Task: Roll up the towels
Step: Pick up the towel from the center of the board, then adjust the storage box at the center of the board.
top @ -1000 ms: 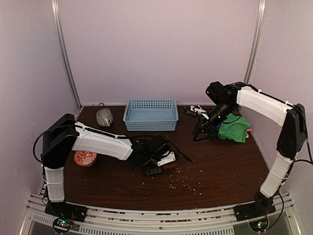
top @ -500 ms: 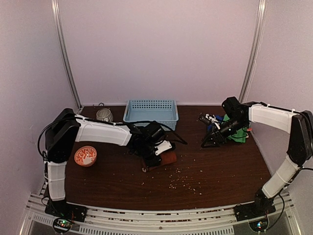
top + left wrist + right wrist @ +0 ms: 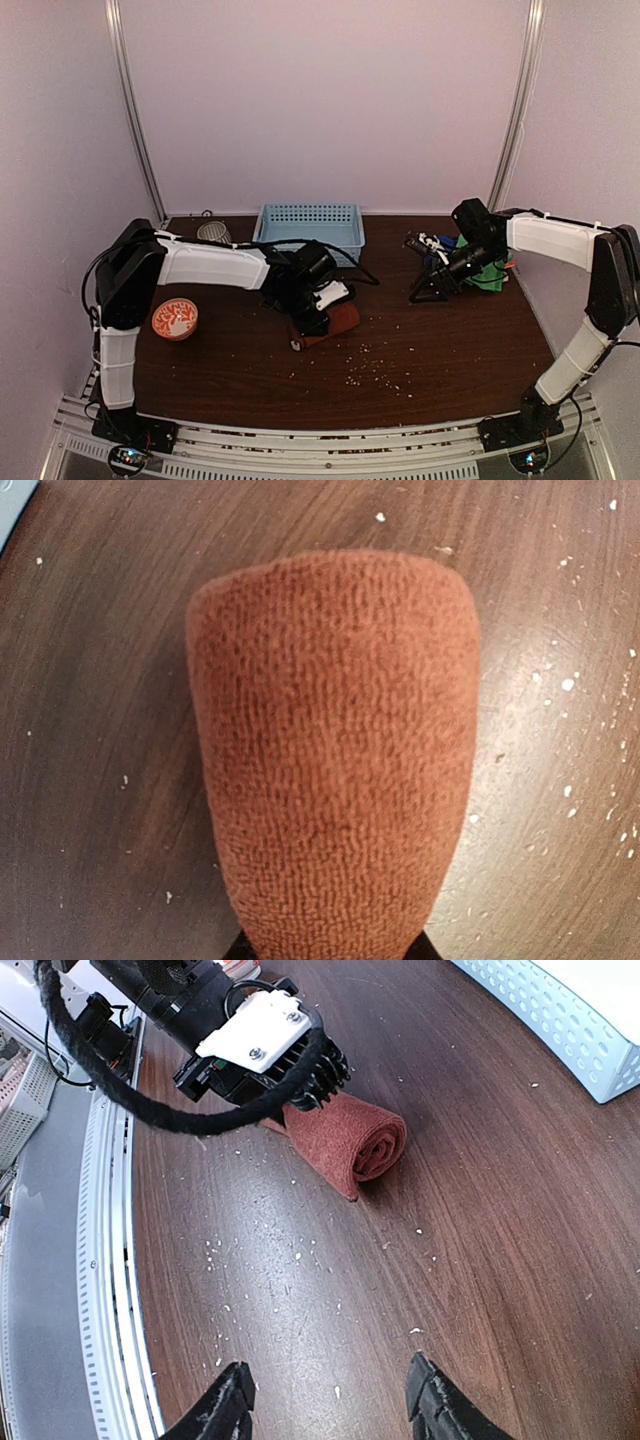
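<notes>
Checking in w/ both arms, overhead view first. My left pincer (image 3: 312, 322) is clamped on the rust-red towel (image 3: 342, 320). The towel is a short roll lying on the table (image 3: 450, 370) just below centre frame, a bit under the blue basket (image 3: 308, 240). In the left wrist view the roll fills the middle of the frame and runs down btwn my two black fingertips at the bottom edge, so it's pinched at that end.

Vs a sec ago: that pincer and the roll have shifted up and slightly left in the overhead pic. My forearm sits higher too, so the orange bowl (image 3: 175, 318) at the left is fully in sight now. The striped cup (image 3: 210, 232) at upper left is partly behind the arm. Over the last half sec there's barely any diff.

My right pincer (image 3: 425, 292) is spread w/ nothing btwn the fingers (image 3: 232, 1407). The right wrist view shows only bare wood and white crumbs (image 3: 368, 376) in the gap. It's right of centre, just left of the green towel (image 3: 488, 275), which is bunched up near the right edge. Can't tell if it touches the table. A sec ago that arm was a little higher, and now it's dipped a bit. The right wrist view also catches the red roll upper-middle, spiral end facing the cam.
</notes>
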Controlling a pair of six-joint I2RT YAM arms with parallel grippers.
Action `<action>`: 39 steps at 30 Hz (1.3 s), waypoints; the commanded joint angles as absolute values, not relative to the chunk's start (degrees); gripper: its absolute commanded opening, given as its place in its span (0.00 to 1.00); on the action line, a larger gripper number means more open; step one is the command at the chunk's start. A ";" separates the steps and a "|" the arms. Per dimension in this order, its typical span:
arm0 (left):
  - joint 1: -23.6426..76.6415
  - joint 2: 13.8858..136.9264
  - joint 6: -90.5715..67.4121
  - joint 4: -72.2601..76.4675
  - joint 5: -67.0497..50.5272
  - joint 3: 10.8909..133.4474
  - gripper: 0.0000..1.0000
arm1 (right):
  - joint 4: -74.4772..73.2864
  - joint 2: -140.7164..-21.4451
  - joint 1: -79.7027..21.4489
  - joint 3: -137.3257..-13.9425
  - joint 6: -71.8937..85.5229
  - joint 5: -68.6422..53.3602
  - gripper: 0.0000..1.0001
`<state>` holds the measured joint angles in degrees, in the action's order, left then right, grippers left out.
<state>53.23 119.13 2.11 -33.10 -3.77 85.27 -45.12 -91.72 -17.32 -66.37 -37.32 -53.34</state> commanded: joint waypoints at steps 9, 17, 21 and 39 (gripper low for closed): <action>52.04 120.05 -0.39 -38.16 4.11 91.78 0.00 | -44.87 -92.70 -17.01 -67.06 -38.23 -53.39 0.53; 50.94 120.42 -1.59 -39.55 10.48 99.51 0.00 | -45.09 -92.72 -17.05 -66.98 -38.51 -52.94 0.53; 49.83 121.54 -3.55 -40.41 14.79 106.17 0.00 | -45.09 -93.09 -17.05 -66.84 -38.58 -52.41 0.53; 40.04 139.78 -10.90 -35.38 25.46 138.78 0.00 | -45.06 -92.52 -16.48 -65.78 -38.54 -51.63 0.53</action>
